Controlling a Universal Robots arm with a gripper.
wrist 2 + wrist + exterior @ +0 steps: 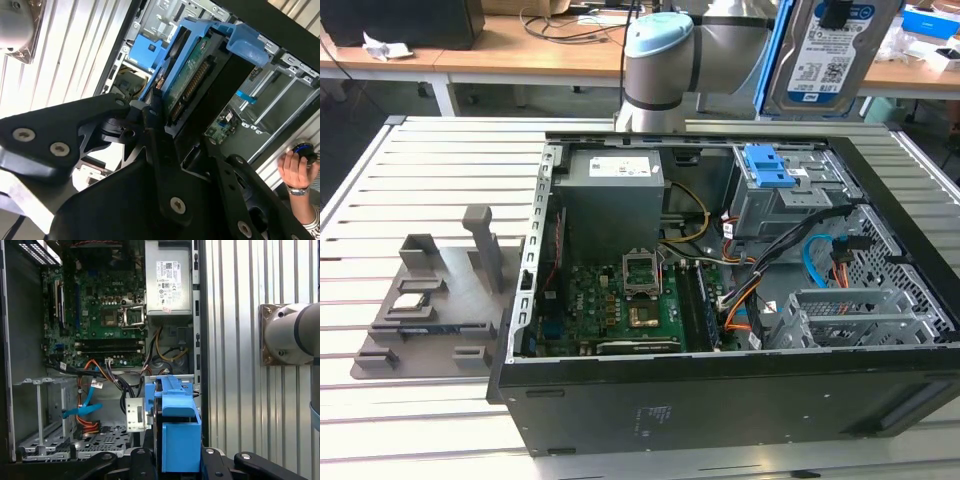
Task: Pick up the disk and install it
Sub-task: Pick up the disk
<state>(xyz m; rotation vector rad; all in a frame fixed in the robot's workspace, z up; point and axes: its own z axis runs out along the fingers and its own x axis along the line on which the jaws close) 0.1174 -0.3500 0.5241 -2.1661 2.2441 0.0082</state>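
- Up close in the second wrist view, the black metal gripper (182,125) is pinching the disk (192,75), a silver rectangular hard drive with blue plastic side rails. Its green circuit board faces the camera.
- The fingers (155,125) are clamped tight on its sides, no gap showing.
- In the exterior view, the disk (825,60) hangs upright, white-and-blue label outward, clear above the open black computer case (720,400), toward the exterior view's right.
- Below it sits a grey metal cage with a blue latch (775,170).
- Farther off, a grey plastic fixture (440,300) rests on the slatted metal table (420,160).
- A person's hand (295,167) is outside the case wall.
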